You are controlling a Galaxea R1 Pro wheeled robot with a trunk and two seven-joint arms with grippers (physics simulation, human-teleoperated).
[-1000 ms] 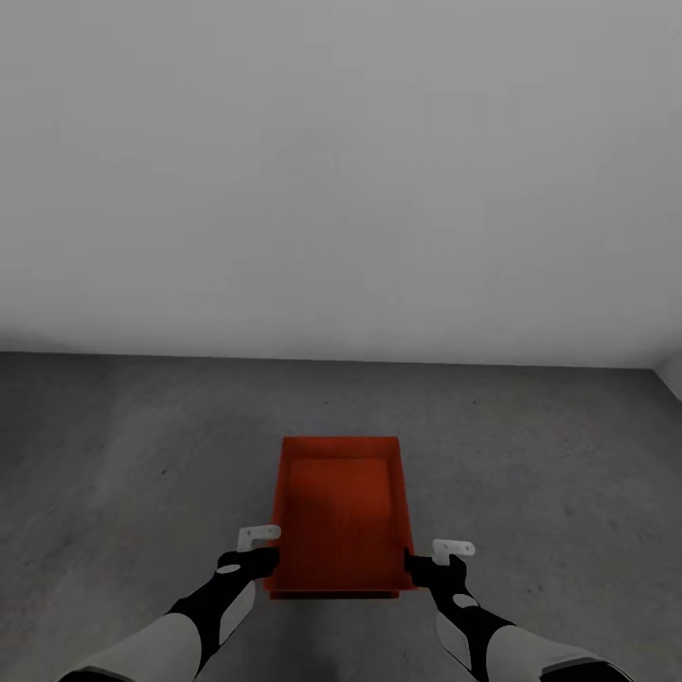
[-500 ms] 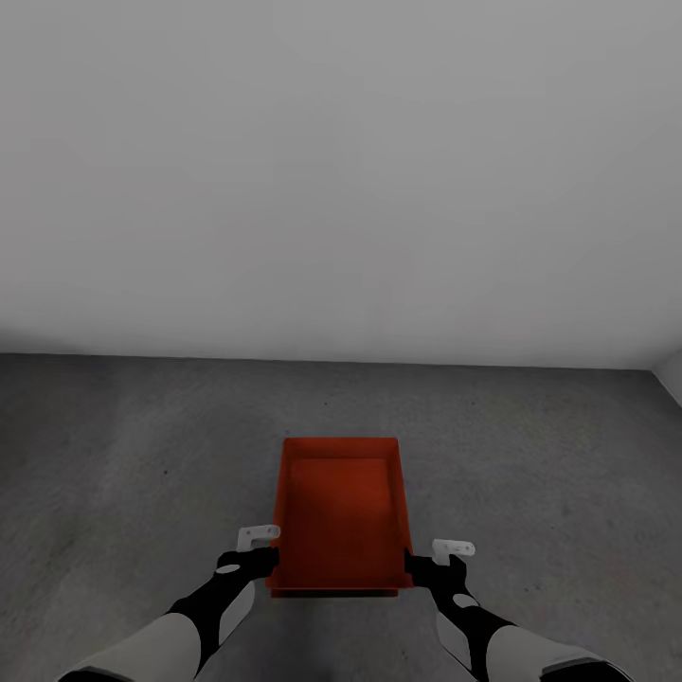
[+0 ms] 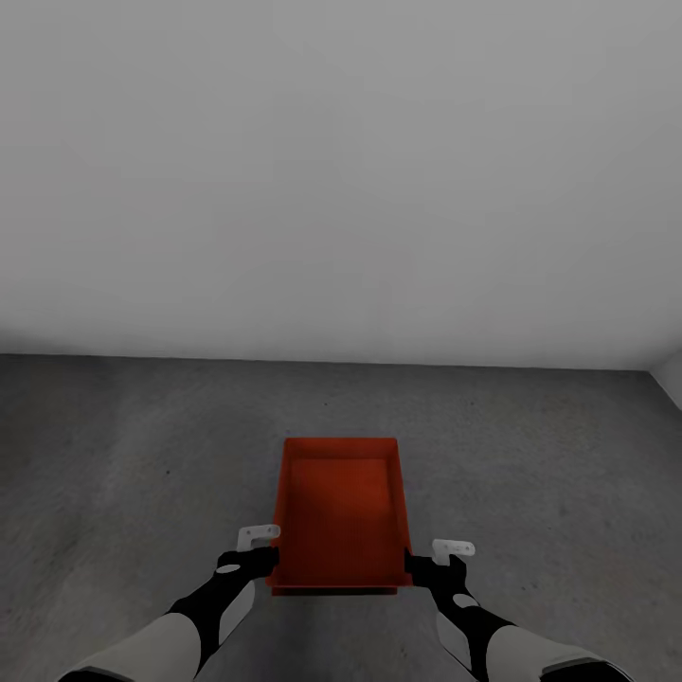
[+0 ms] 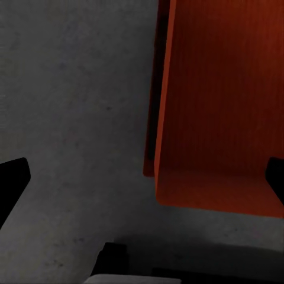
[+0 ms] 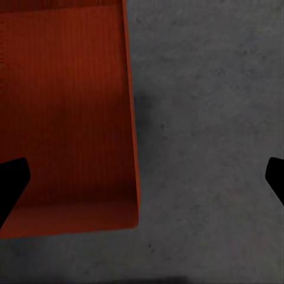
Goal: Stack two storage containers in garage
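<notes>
1. Left arm, black-and-white sleeve, entering from the near edge of the head view; left tool (image 3: 254,551) at the near left corner of the container. In the left wrist view one dark finger (image 4: 12,180) stands out over the concrete and the other finger at the opposite edge over the red interior: tool spread wide, straddling the container's left wall, nothing pinched.
2. Right arm, same finish; right tool (image 3: 438,557) at the near right corner of the container. In the right wrist view one finger (image 5: 10,180) lies over the red interior, the other over bare concrete: tool spread wide across the right wall, no squeeze on it visible.
3. Storage container (image 3: 339,516), red-orange, rectangular, open-topped, finely ribbed, nothing inside. Sits between the two tools, long side running away from the robot. A second red edge (image 4: 150,136) shows just beside and below its left wall in the left wrist view; whether that is a second container beneath cannot be told.
4. Floor (image 3: 133,455), dark grey rough concrete, under and around the container.
5. Wall (image 3: 341,170), plain white, beyond the floor, meeting it in a straight line.
</notes>
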